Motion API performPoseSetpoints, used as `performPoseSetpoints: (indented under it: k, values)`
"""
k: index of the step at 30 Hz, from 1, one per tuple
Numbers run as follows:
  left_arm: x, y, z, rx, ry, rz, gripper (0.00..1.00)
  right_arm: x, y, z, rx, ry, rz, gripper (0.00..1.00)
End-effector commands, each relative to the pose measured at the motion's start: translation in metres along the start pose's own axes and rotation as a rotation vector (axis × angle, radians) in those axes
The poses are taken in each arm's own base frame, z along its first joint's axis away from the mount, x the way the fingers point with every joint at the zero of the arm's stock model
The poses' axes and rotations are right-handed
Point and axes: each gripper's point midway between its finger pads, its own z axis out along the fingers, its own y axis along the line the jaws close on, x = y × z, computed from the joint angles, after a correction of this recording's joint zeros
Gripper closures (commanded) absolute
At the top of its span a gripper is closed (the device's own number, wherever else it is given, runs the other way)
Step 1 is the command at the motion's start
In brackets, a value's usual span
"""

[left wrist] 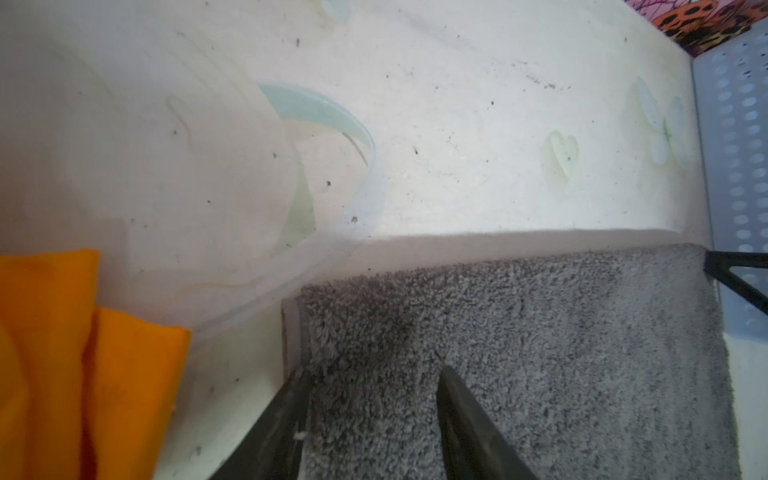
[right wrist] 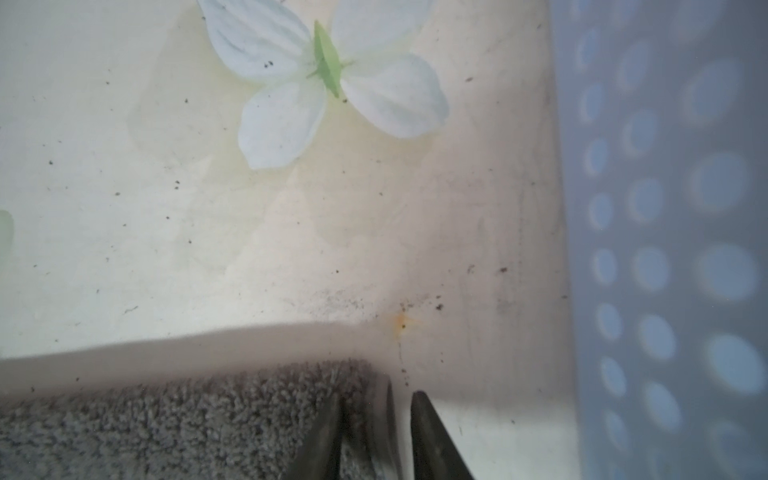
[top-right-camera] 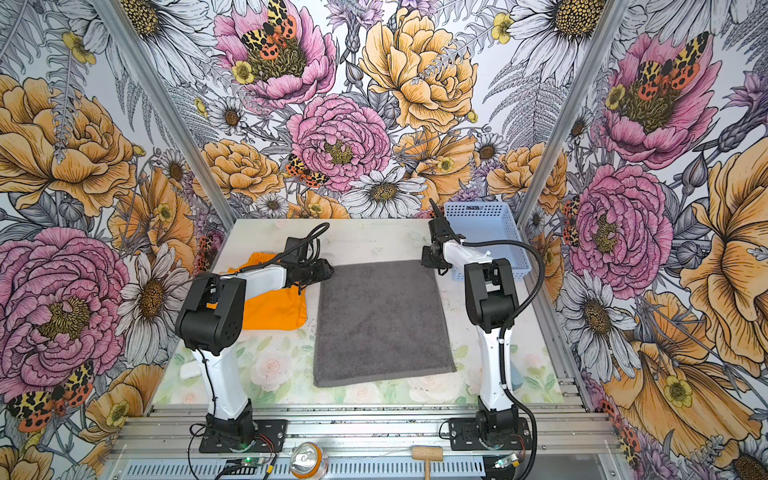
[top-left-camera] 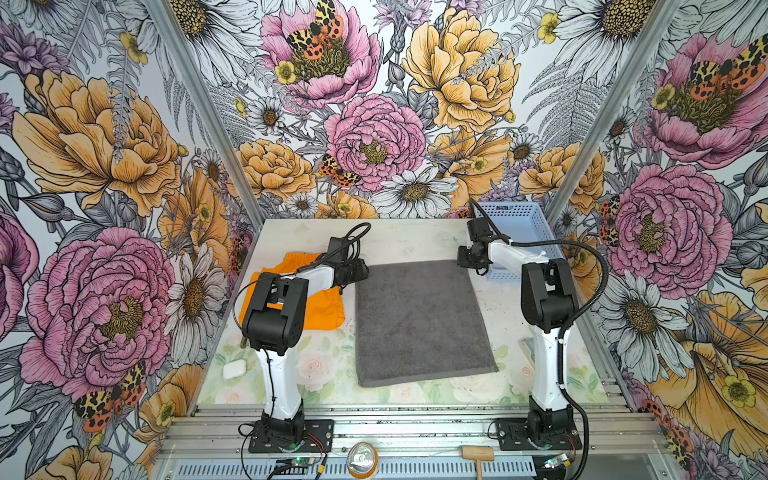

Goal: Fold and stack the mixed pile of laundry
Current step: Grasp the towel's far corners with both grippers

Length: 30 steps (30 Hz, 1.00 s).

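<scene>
The dark grey towel (top-left-camera: 419, 320) (top-right-camera: 382, 320) lies spread flat in the middle of the table. The orange shorts (top-left-camera: 320, 307) (top-right-camera: 274, 307) lie folded to its left, partly hidden under the left arm. My left gripper (top-left-camera: 361, 272) (left wrist: 374, 374) is low over the towel's far left corner (left wrist: 540, 353). Its jaws stand apart, one finger at the side hem and one on the pile. My right gripper (top-left-camera: 478, 270) (right wrist: 377, 397) is at the far right corner (right wrist: 166, 424). Its fingers straddle the hem narrowly, with a gap beside one finger.
A pale blue perforated basket (top-left-camera: 528, 224) (right wrist: 665, 208) stands at the back right, close beside the right gripper. A small white box (top-left-camera: 235, 370) lies near the left arm's base. A can (top-left-camera: 362, 459) and a wooden mallet (top-left-camera: 478, 455) lie on the front rail.
</scene>
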Motion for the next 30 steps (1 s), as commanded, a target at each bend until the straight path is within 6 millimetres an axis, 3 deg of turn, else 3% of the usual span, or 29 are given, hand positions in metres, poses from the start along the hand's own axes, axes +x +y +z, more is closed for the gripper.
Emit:
performPoseSetpoints:
  k: [1,12,23,30]
  values:
    - [-0.014,-0.003,-0.014,-0.009,-0.051,0.034,0.48,-0.013,-0.001,-0.012,0.013,-0.031,-0.013,0.68]
    - [0.001,0.021,0.012,-0.078,0.016,0.036,0.48,-0.006,0.0,0.0,0.005,0.003,-0.016,0.63]
    - [0.012,0.022,0.03,-0.058,0.074,0.031,0.52,0.001,0.01,0.015,-0.051,0.049,-0.007,0.59]
    - [0.025,0.016,0.033,-0.029,0.117,0.035,0.57,0.009,0.017,0.021,-0.074,0.082,-0.013,0.7]
